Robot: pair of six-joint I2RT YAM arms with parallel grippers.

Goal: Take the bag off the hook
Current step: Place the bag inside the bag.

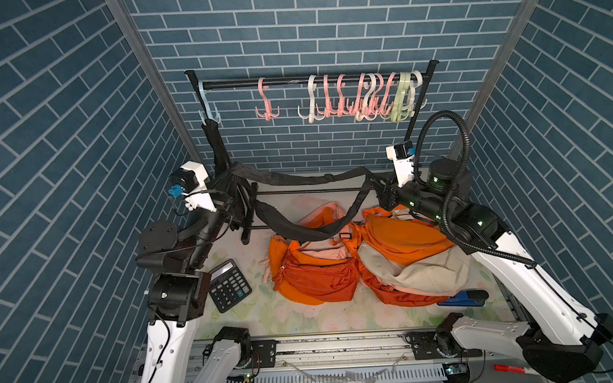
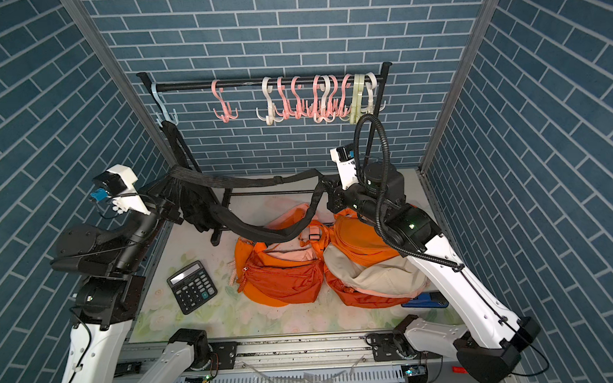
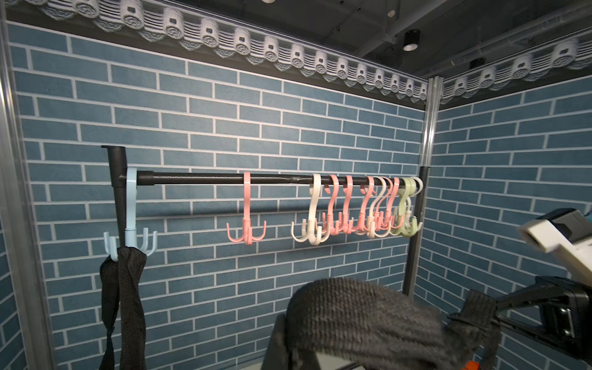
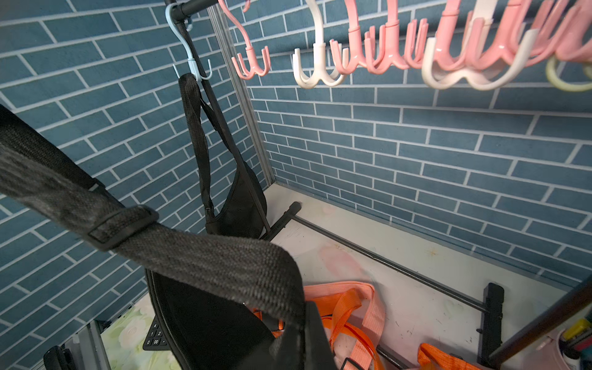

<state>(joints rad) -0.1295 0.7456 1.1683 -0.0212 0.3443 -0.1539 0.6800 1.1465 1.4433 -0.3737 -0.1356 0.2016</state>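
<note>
While bag (image 1: 292, 228) sags, floral tabletop (image 1: 303, 317), brick walls (image 1: 326, 21)

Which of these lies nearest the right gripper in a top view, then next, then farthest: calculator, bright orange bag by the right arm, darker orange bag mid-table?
1. Bright orange bag: right side, just in front of the right gripper, which is shut on the black strap.
2. Darker orange bag: mid-table.
3. Calculator: front left, by the left arm.

The strap (image 2: 248, 182) stretches between left pincer (image 2: 169, 205) and right pincer (image 2: 328, 191), both clamped on it; its black bag (image 2: 257, 230) sags over orange bags (image 2: 284, 275) on the table (image 2: 303, 320).
</note>
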